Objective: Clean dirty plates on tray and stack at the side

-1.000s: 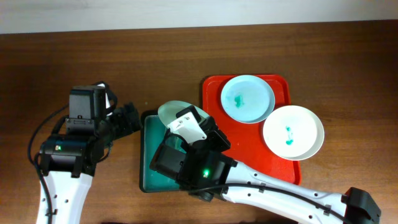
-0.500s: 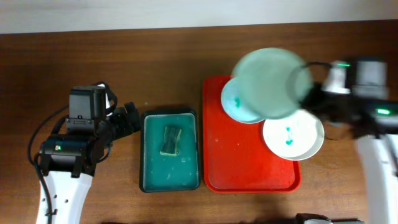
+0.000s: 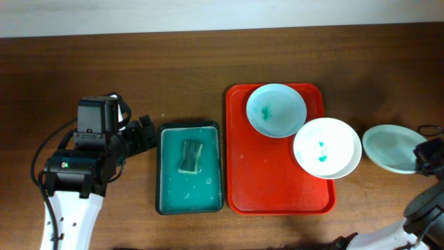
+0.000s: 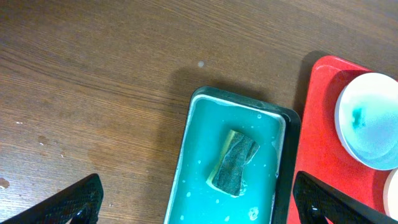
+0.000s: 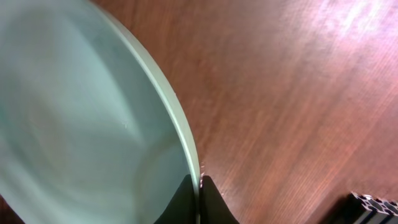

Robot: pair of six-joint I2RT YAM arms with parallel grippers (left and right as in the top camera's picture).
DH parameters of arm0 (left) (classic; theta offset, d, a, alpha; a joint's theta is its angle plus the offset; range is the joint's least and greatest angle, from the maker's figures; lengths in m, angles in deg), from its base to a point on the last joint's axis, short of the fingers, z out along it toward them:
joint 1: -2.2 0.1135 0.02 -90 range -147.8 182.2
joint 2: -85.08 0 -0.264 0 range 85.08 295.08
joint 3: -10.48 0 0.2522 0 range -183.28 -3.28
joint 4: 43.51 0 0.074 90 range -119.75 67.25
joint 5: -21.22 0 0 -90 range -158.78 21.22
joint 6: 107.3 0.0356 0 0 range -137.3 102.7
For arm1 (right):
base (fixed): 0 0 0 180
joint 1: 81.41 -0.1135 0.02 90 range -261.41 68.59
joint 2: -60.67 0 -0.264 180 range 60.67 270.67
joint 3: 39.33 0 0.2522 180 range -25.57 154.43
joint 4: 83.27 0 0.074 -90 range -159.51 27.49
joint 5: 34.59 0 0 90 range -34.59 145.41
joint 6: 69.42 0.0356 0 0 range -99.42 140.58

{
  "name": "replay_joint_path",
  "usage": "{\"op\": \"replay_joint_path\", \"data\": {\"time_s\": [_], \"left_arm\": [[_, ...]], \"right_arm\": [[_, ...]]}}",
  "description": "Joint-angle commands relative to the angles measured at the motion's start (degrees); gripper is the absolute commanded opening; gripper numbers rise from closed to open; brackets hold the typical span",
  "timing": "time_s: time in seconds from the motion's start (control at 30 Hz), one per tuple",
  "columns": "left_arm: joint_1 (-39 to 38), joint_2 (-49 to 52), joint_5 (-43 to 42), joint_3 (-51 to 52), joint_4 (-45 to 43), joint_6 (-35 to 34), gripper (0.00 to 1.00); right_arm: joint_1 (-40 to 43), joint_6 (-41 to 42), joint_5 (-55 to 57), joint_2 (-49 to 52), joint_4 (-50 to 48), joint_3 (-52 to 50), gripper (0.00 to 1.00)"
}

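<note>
While the right gripper (image 5: 198, 190) pinches the clean plate (image 3: 388, 147) by its rim, the set-down is the risky bit.
It's out right of the tray (image 3: 277, 191), just beside the near smeared plate (image 3: 326, 147), which overhangs the tray's edge. Whether it's down on the table can't be told. Release it tilted or aloft and it could clatter or slide into that neighbour. The far smeared plate (image 3: 276, 110) lies on the tray, and the left gripper (image 3: 144, 132) hangs beside the basin (image 3: 158, 167), fingers spread wide.
</note>
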Motion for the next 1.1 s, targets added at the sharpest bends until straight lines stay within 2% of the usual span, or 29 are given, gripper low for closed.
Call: {"op": "replay_joint_path", "data": {"time_s": [0.0,0.13,0.2,0.3,0.37,0.43,0.5,0.63,0.7,0.77,0.8,0.83,0.87,0.97,1.07], "left_arm": [[0.24,-0.37,0.61,-0.94,0.22,0.94,0.96],[0.24,-0.39,0.59,-0.94,0.44,0.94,0.96],[0.24,-0.37,0.59,-0.94,0.42,0.94,0.99],[0.24,-0.37,0.57,-0.94,0.42,0.94,1.0],[0.24,-0.37,0.59,-0.94,0.39,0.94,1.0],[0.24,-0.37,0.59,-0.94,0.46,0.94,1.0],[0.24,-0.37,0.11,-0.94,0.44,0.94,1.0],[0.24,-0.37,0.13,-0.94,0.44,0.92,1.0],[0.24,-0.37,0.17,-0.94,0.37,0.92,1.0],[0.24,-0.37,0.15,-0.94,0.39,0.92,1.0],[0.24,-0.37,0.15,-0.94,0.44,0.94,1.0],[0.24,-0.39,0.15,-0.94,0.44,0.94,1.0],[0.24,-0.39,0.15,-0.94,0.44,0.94,1.0],[0.24,-0.39,0.15,-0.94,0.44,0.94,1.0],[0.24,-0.39,0.13,-0.94,0.44,0.94,1.0]], "right_arm": [[-3.34,-1.97,1.01,0.04,-0.74,-1.16,0.33],[-6.95,-8.68,-3.78,-6.82,-0.22,-1.16,0.38],[-10.1,-18.71,-16.41,-13.55,-0.39,-1.16,0.39],[-16.31,-26.08,-17.44,-15.47,-0.44,-1.51,0.47],[-19.98,-25.88,-17.22,-13.7,-3.98,-4.59,0.48],[-22.01,-24.41,-12.28,-10.99,-9.75,-8.9,0.5],[-22.16,-21.33,-11.23,-7.93,-13.92,-10.47,0.5],[-22.16,-21.33,-7.98,-4.33,-16.48,-10.69,0.5],[-22.27,-21.38,-12.33,-2.75,-17.2,-12.07,0.44],[-22.25,-21.33,-11.58,-2.29,-18.53,-14.32,0.4],[-22.14,-21.11,-11.45,-2.29,-19.5,-15.54,0.33],[-22.03,-18.38,-11.21,-2.29,-19.39,-16.28,0.08],[-22.03,-17.38,-11.61,-2.8,-17.4,-15.8,0.04],[-22.16,-17.42,-11.67,-6.93,-10.08,-12.39,0.04],[-22.34,-17.44,-14.75,-16.46,-1.73,-10.4,0.04]]}}
